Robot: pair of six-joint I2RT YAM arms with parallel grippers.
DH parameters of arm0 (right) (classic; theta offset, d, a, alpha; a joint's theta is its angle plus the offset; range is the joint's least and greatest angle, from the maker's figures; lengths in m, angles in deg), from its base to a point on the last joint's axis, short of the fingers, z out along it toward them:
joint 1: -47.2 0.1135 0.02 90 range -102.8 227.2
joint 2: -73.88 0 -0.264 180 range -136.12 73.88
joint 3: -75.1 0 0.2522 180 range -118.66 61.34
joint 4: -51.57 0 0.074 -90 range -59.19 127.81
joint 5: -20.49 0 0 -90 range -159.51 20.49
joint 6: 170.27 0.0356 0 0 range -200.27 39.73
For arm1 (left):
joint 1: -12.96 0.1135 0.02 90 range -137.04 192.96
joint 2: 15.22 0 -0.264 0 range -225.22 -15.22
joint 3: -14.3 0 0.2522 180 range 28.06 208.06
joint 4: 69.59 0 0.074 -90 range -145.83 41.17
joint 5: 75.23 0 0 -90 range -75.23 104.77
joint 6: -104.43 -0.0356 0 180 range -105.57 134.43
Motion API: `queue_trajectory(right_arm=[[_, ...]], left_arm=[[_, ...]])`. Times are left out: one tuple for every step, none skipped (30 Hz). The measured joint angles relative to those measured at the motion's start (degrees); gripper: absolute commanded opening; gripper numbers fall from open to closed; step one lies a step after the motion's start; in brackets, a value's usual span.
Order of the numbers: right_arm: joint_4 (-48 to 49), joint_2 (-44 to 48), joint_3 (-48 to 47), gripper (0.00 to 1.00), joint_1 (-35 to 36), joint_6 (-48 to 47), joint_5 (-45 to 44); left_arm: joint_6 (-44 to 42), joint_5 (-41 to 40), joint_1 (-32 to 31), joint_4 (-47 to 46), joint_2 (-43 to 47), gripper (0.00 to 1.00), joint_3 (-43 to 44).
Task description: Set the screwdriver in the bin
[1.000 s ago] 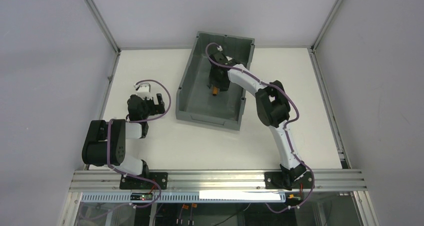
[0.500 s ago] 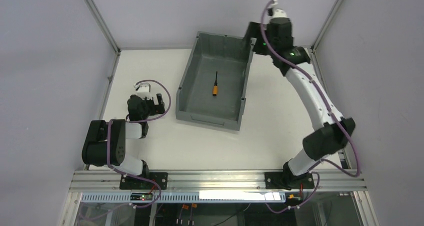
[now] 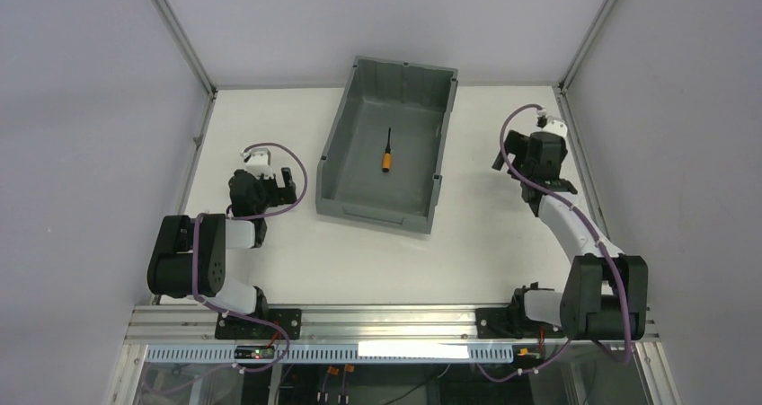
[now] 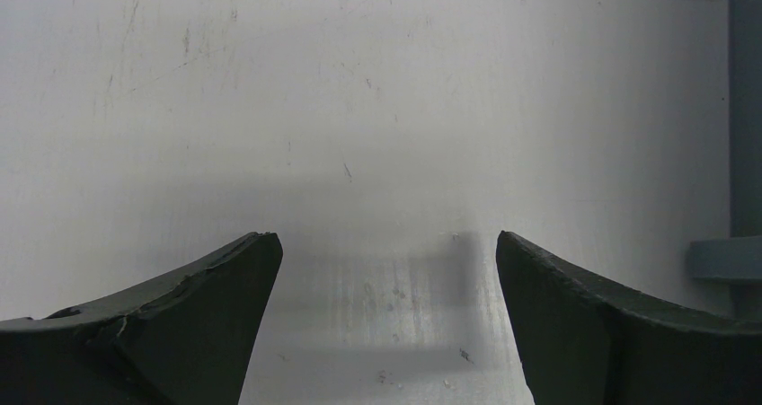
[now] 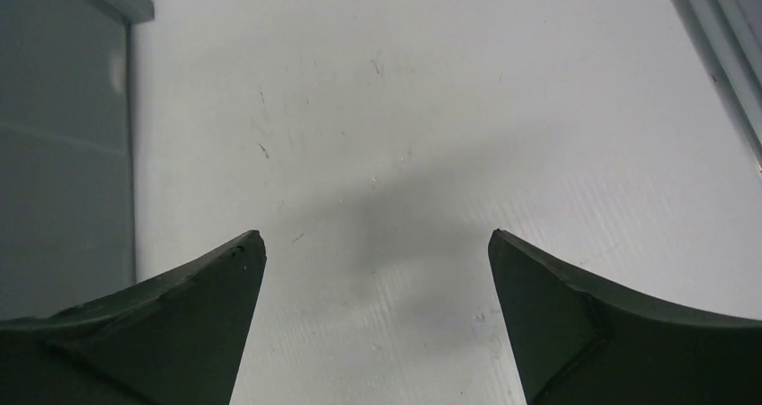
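The screwdriver, orange handle and thin black shaft, lies on the floor of the dark grey bin at the table's back middle. My right gripper is open and empty, low over the table to the right of the bin. In the right wrist view the gripper has bare table between its fingers, and the bin's wall is at the left. My left gripper is open and empty, left of the bin. The left wrist view shows the gripper over bare table, with the bin at the right edge.
Aluminium frame rails run along the left edge and right edge of the white table. Grey enclosure walls stand behind and on both sides. The arm bases sit on the rail at the near edge.
The right gripper was inside the bin over the screwdriver, then lifted out past the far right corner and folded back to the table's right side. The screwdriver stays in the bin. The left arm is still.
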Motion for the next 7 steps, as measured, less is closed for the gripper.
queue_trajectory(right_arm=[[1.6,0.2,2.1,0.99,0.0,0.1,-0.1],[2.8,0.3,3.3,0.99,0.0,0.2,-0.1],[3.7,0.4,4.2,0.99,0.0,0.2,-0.2],[5.7,0.5,5.7,0.98,0.0,0.4,-0.2],[7.1,0.5,6.8,0.98,0.0,0.6,-0.4],[9.0,0.5,8.2,0.98,0.0,0.8,-0.5],[10.0,0.5,9.1,0.99,0.0,1.0,-0.6]], left_arm=[[0.0,0.0,0.0,0.0,0.0,0.99,0.0],[0.0,0.0,0.0,0.0,0.0,0.99,0.0],[0.0,0.0,0.0,0.0,0.0,0.99,0.0],[0.0,0.0,0.0,0.0,0.0,0.99,0.0],[0.0,0.0,0.0,0.0,0.0,0.99,0.0],[0.0,0.0,0.0,0.0,0.0,0.99,0.0],[0.0,0.0,0.0,0.0,0.0,0.99,0.0]])
